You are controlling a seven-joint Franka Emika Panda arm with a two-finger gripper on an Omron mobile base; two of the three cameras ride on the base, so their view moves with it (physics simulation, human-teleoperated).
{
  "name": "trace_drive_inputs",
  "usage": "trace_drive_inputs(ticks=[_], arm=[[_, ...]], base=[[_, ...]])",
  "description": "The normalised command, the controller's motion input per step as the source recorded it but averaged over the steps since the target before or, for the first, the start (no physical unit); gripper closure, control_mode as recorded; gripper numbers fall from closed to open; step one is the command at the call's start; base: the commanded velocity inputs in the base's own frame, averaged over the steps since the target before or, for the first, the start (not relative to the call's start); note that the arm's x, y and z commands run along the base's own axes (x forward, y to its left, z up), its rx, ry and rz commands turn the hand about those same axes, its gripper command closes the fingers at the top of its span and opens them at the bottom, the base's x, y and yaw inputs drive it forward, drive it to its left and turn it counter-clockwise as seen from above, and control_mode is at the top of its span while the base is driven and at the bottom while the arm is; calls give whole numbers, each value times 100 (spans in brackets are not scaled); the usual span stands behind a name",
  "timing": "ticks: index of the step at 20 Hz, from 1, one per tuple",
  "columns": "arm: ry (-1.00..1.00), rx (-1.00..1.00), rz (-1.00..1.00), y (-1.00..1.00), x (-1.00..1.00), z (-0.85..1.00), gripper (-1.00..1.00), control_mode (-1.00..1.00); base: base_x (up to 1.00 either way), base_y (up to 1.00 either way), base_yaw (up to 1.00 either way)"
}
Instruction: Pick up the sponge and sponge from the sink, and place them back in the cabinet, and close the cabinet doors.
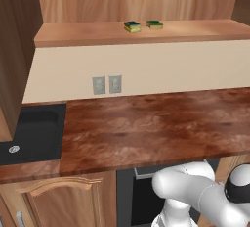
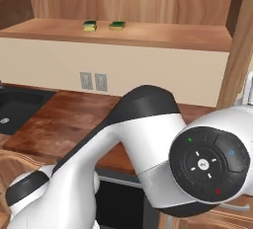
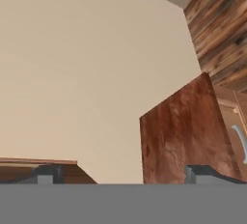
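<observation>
Your gripper hangs with its fingers spread wide, grasping nothing. Past the countertop, sink at left. Farther up, both sponges sit side by side inside the cabinet.

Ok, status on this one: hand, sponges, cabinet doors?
Hand open, empty. Both sponges side by side in the cabinet. Doors not yet closed. Nothing in the way.

A rendered home kitchen, seen from a robot's cameras.

A red-brown wooden countertop runs along a cream wall with two wall sockets; a black sink is set at its left end, an open wooden cabinet hangs above, and arched-panel lower doors sit below.
</observation>
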Motion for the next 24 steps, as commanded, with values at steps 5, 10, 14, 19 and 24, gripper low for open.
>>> trace_drive_inputs(ticks=[5,10,14,19,24], arm=[[2,0,10,28,21,-4,-100,-100],[0,0,13,28,26,-6,-100,-100],[0,0,14,28,27,-5,-100,-100],[0,0,11,30,25,-1,-100,-100],[1,0,9,30,29,0,-100,-100]], base=[[0,0,0],[0,0,0],[0,0,0],[0,0,0],[0,0,0]])
